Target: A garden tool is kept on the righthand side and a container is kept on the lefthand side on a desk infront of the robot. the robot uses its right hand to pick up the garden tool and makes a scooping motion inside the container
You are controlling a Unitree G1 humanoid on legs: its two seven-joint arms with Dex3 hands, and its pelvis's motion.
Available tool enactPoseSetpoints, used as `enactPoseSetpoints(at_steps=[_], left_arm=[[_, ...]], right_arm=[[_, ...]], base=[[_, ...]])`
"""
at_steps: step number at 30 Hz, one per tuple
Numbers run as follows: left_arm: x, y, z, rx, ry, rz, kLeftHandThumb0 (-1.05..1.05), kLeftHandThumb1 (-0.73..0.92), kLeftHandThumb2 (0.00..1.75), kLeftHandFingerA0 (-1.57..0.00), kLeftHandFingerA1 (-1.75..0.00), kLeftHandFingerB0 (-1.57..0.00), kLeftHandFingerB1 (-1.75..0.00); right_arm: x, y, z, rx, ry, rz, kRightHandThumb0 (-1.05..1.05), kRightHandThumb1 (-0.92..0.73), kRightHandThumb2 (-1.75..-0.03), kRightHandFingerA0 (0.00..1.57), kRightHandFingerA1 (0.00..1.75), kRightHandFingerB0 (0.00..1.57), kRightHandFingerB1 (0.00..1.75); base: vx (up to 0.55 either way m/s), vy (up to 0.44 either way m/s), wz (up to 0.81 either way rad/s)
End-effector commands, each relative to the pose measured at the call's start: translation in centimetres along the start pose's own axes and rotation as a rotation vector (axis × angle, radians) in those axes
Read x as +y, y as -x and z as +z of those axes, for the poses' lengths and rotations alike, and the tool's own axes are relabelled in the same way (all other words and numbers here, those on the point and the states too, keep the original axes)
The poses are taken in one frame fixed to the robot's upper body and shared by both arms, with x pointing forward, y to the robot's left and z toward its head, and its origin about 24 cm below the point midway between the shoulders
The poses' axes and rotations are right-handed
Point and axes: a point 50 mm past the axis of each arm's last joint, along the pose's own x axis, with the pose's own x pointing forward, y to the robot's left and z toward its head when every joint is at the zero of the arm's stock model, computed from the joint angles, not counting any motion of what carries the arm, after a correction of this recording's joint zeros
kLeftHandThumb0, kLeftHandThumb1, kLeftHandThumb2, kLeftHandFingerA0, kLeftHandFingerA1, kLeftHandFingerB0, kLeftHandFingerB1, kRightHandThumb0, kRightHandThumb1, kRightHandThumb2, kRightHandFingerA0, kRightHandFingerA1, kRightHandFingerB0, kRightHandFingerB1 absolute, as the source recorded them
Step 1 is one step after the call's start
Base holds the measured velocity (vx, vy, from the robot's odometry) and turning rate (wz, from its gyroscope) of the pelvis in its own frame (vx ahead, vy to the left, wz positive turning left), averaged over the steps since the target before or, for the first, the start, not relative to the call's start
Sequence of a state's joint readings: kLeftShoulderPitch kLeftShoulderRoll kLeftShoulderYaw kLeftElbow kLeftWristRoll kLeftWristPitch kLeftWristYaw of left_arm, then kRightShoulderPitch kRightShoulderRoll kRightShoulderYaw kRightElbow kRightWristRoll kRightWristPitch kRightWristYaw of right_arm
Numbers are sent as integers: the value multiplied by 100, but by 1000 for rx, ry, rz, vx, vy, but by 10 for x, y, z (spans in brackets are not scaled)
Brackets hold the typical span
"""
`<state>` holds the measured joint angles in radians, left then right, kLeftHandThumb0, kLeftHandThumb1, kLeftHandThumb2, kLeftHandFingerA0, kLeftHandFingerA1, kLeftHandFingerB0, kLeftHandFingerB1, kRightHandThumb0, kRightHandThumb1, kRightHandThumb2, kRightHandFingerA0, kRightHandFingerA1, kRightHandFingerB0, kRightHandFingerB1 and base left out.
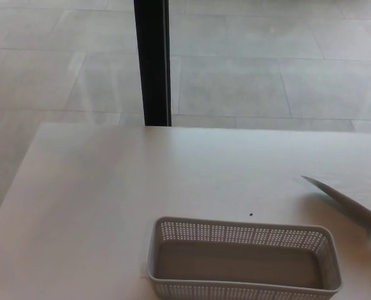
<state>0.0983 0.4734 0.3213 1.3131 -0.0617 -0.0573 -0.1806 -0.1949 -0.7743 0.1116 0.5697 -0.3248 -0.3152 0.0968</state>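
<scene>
You are looking down from the robot's head at a pale desk (97,206) with a tiled floor beyond it and a dark vertical post (152,62) rising behind the far edge. Neither robot hand shows anywhere in this view, so you cannot tell whether the fingers are apart or together.

The container (244,259), a grey perforated rectangular basket, sits at the near edge of the desk, roughly centre and a little to the right of the picture. Its long side runs left to right, and it looks empty. A small dark speck (251,214) lies on the desk just behind it.

The garden tool (341,199) lies on the desk at the right edge of the picture. Only its pointed metal blade is clearly seen. The tip points toward the far left, and the blade runs diagonally down to the right, where the handle end is cut off by the frame. It lies apart from the container, just beyond that basket's right far corner.

The tool is on the robot's right side, so the right robot hand is likely the nearer one, and it would probably come in from the lower right, toward the hidden handle. The scoop would then carry the blade leftward into the basket.
</scene>
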Motion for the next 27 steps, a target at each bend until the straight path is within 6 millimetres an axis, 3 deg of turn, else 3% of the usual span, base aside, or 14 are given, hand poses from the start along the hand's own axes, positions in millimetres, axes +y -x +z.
enactPoseSetpoints(at_steps=[1,5,6,10,11,20,27], left_arm=[[1,1,-2,-18,-10,-6,-61,64,60,-59,-64,-51,-47],[1,1,-2,-15,-9,-6,-60,65,59,-62,-61,-53,-46],[1,1,-2,-17,-16,-5,-61,65,59,-65,-62,-55,-46],[0,1,-1,-13,-23,-8,-60,65,60,-62,-60,-52,-45],[0,1,0,-19,-34,-14,-59,66,60,-61,-59,-52,-46],[-1,0,-1,-17,-27,-10,-60,66,60,-63,-61,-54,-46],[-2,0,3,-30,-1,-11,-58,67,60,-58,-62,-53,-46]], right_arm=[[-14,-8,-6,63,9,-26,-101,-69,-110,6,5,10,12],[-20,-12,-9,102,11,-46,-101,-70,-109,4,7,11,15],[-18,-13,-10,118,6,-44,-97,-67,-108,0,13,6,20],[-7,-15,-7,109,6,-19,-88,-62,-105,4,21,8,28],[-3,-16,-4,102,12,7,-93,-66,-106,4,13,10,25],[21,-20,11,44,70,90,-100,-70,-109,4,8,12,21],[34,-16,-6,147,151,170,-101,-71,-113,2,14,11,19]], base=[[0,0,0],[0,0,0],[0,0,0],[0,0,0],[0,0,0],[0,0,0],[0,0,0]])
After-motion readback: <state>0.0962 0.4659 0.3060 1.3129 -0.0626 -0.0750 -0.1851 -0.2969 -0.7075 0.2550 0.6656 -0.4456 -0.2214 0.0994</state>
